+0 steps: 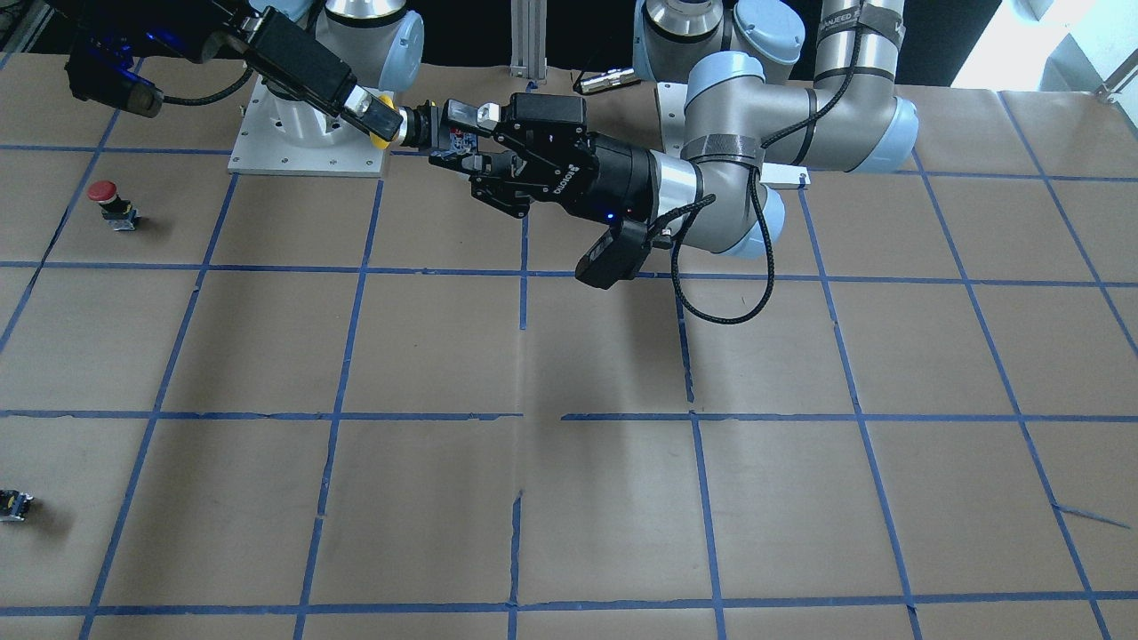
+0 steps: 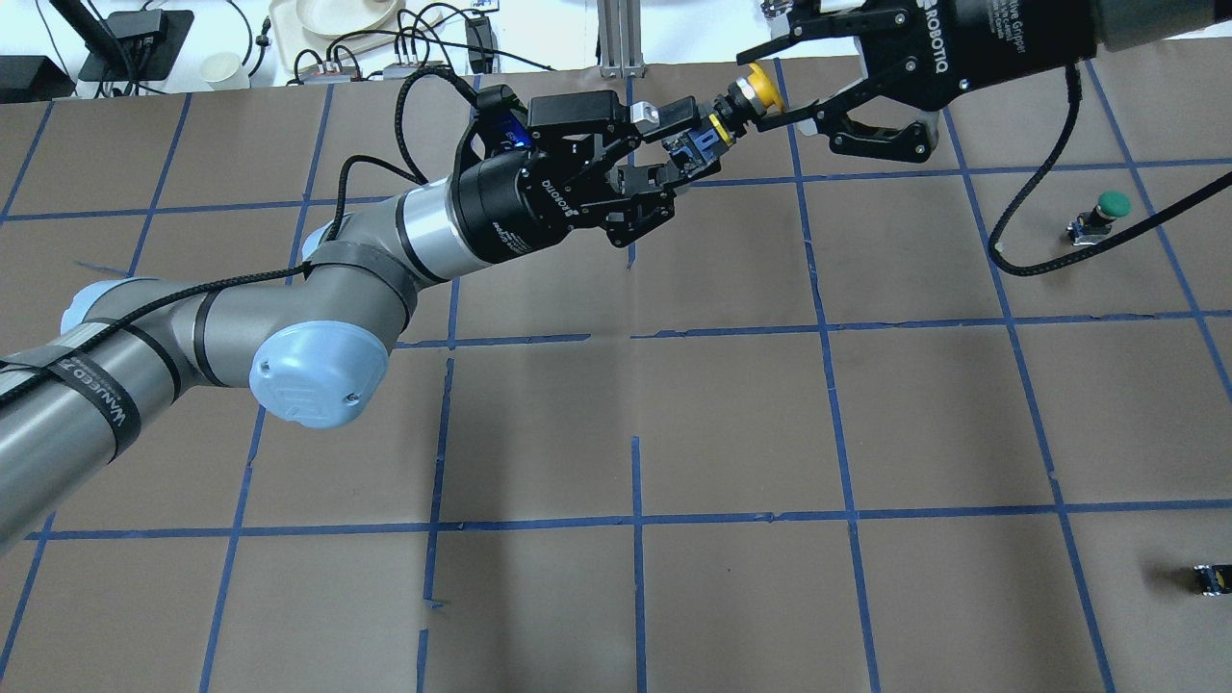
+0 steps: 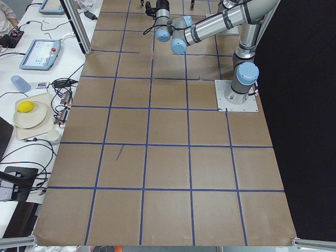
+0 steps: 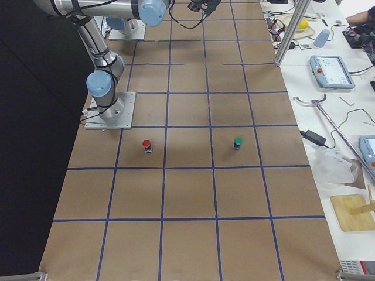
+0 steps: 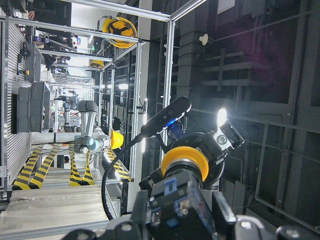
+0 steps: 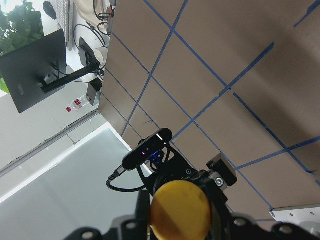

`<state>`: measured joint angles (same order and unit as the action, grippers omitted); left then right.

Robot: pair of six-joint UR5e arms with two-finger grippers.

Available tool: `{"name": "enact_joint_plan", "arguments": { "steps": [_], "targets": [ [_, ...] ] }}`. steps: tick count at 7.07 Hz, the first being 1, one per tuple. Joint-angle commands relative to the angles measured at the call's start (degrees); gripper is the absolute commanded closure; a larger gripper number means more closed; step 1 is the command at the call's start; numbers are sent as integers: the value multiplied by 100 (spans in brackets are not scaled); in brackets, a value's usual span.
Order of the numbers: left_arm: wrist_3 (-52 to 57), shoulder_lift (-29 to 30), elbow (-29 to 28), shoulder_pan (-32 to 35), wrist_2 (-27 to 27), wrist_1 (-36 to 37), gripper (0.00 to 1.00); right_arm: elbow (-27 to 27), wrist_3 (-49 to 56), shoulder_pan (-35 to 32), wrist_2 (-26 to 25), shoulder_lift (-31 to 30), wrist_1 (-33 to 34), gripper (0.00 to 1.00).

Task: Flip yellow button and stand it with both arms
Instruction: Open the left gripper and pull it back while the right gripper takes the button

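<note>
Yellow button (image 2: 749, 85) up in the air, clear of the surface (image 2: 731, 414), lying roughly level between the two tools. Cap toward the right tool (image 2: 756, 91), black-and-blue body toward the left tool (image 1: 455, 138).

Left tool: clamped on the body end of the button, one finger on each side, silver pad (image 2: 654, 115) showing on the upper one in the overhead view.

Right tool: jaws spread to either side of the yellow cap, cap sitting between the tips. Can't tell whether pressing on it or only around it.

Left wrist view: button seen from its body end, yellow cap beyond, right tool behind that. Right wrist view: round cap face-on at bottom centre, left tool right behind it.

Left arm (image 2: 289, 308) in from the overhead view's left, elbow bent, wrist stretched toward the button. Right arm (image 4: 105, 7) stretched across the top of the right-side view, the near one there.

On the surface, robot's right side, well apart from both tools:
- red button (image 1: 104, 191), upright
- green button (image 2: 1114, 204), upright, two grid squares over from the red one in the right-side view

Blue tape grid (image 2: 635, 332) across the brown surface.
</note>
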<state>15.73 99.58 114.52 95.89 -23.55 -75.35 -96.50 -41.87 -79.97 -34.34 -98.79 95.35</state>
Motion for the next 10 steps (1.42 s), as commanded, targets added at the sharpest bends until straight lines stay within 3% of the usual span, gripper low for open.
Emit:
{"name": "enact_joint_plan", "arguments": {
  "steps": [1,4,5,6,8,10],
  "targets": [
    [-87,0,0,0,-18,-6,1,0,-6,8,-3,0,-8,80],
    [-1217,-17,-96,-17,17,519,0,35,-6,69,-64,9,44,82],
    [-1778,-9,-296,-35,618,913,0,122,81,200,-343,9,106,83],
    [-2297,9,-603,-35,1555,1152,0,166,448,384,-572,9,63,84],
    [-3027,18,-1375,-35,3399,1163,0,114,1413,666,-986,9,-113,84],
    [-3637,-165,-1931,52,5106,945,1,-8,3079,833,-1696,26,-638,84]
  ]
}}
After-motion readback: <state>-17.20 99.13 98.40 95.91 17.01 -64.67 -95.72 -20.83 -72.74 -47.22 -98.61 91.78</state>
